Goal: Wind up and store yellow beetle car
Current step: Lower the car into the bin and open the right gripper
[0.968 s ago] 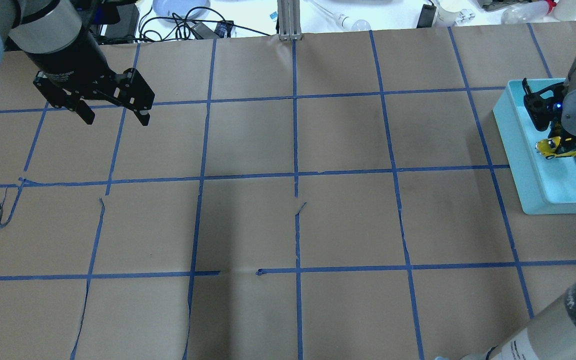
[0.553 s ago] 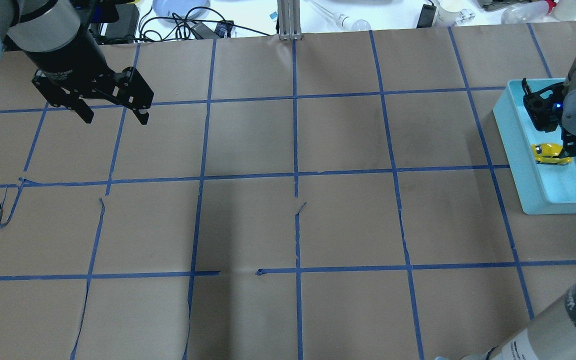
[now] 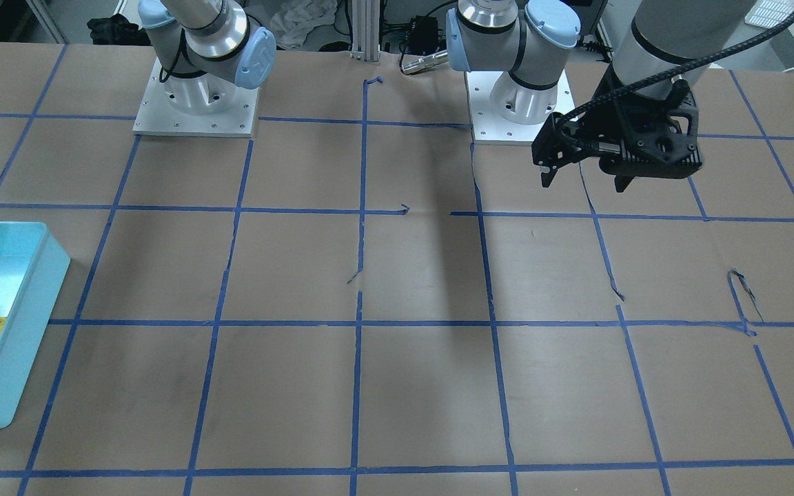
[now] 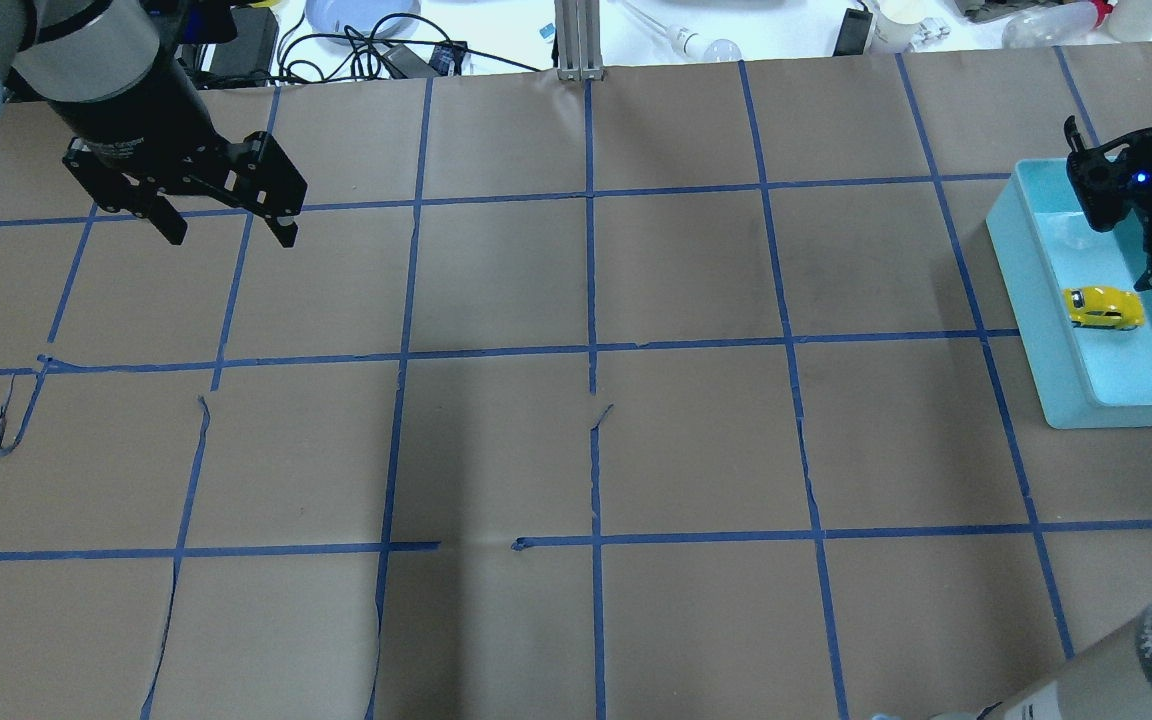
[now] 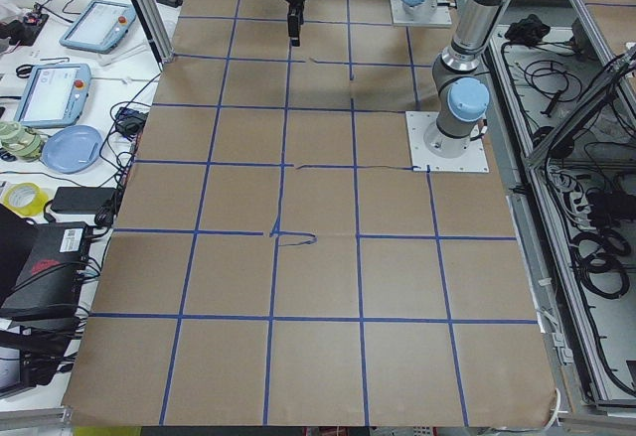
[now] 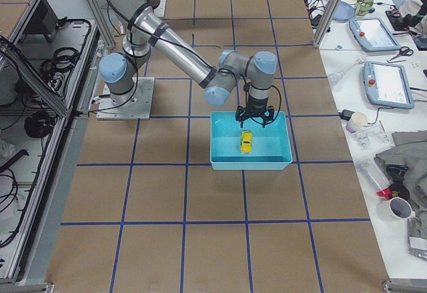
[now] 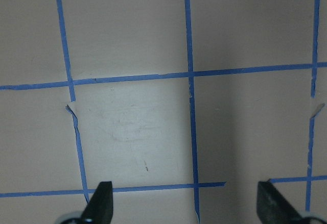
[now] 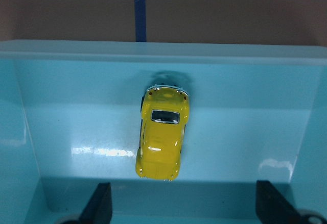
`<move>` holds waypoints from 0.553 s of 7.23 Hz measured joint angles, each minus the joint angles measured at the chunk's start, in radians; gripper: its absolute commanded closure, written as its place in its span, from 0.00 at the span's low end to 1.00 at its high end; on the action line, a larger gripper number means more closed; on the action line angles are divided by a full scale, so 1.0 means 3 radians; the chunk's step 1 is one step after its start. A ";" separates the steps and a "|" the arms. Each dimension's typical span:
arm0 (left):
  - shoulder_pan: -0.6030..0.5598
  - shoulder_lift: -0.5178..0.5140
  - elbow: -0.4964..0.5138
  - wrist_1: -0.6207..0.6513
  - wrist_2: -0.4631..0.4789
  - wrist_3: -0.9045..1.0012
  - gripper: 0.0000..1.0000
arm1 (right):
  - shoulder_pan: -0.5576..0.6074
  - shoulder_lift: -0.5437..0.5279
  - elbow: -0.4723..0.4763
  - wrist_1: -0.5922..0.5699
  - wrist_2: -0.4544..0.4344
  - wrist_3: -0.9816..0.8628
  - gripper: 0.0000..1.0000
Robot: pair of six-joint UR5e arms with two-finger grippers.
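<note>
Right wrist-mounted view: the yellow beetle car (image 8: 162,137) sits inside the blue bin (image 8: 153,48); right jaws above it, left jaws far off, both wide open, empty. Storing seems done.

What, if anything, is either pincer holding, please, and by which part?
Nothing is held. The right pincer is open above the yellow beetle car, which lies in the teal bin; the left pincer is open too.

Brown paper tabletop (image 4: 686,270), blue tape grid (image 4: 591,347)
</note>
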 measured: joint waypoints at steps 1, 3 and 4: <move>0.0000 0.0000 0.0003 0.0000 -0.0001 0.0000 0.00 | 0.0005 -0.0211 -0.0065 0.0223 0.0045 0.0006 0.00; -0.0003 0.0000 0.0010 0.0000 -0.0003 0.0000 0.00 | 0.0009 -0.0616 -0.0298 0.0821 0.0068 0.0013 0.00; -0.0004 0.0000 0.0011 0.0000 -0.0003 0.0000 0.00 | 0.0009 -0.0758 -0.0450 0.1108 0.0069 0.0026 0.00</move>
